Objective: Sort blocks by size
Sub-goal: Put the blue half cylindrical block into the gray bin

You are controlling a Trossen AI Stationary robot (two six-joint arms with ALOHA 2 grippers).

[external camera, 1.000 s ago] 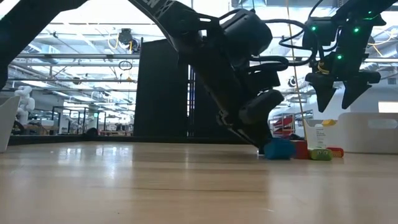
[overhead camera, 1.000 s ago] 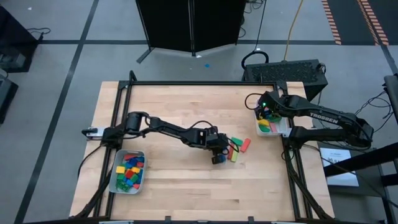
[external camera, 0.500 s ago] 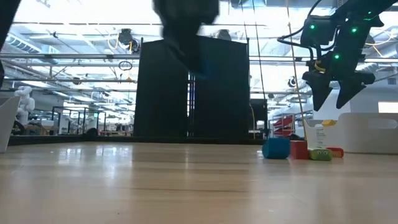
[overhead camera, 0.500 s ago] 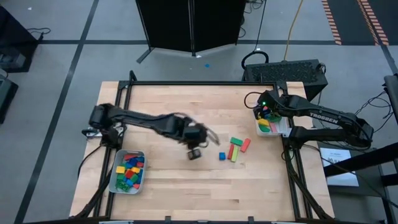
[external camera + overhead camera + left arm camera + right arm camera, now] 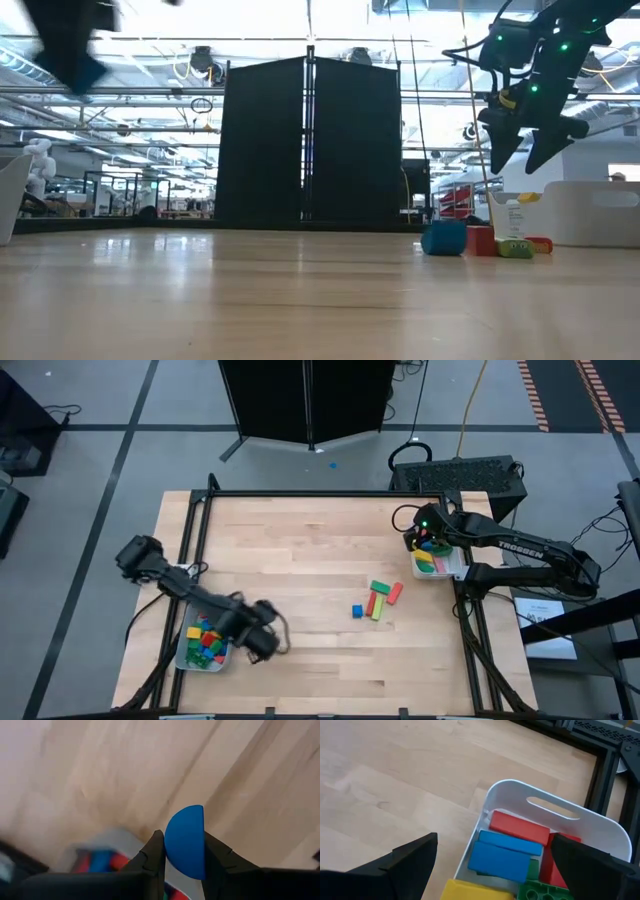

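Clamping a blue block (image 5: 186,841) between its fingers, the left gripper (image 5: 262,643) hung at the near left of the table (image 5: 300,540), just beside the left tray (image 5: 181,650) of mixed blocks. The right gripper (image 5: 428,541), jaws spread wide and holding nothing, hovered over the right tray (image 5: 555,810), which held red, blue, yellow and green bars. Five loose blocks (image 5: 376,600) lay on the wood between the trays, nearer the right one.
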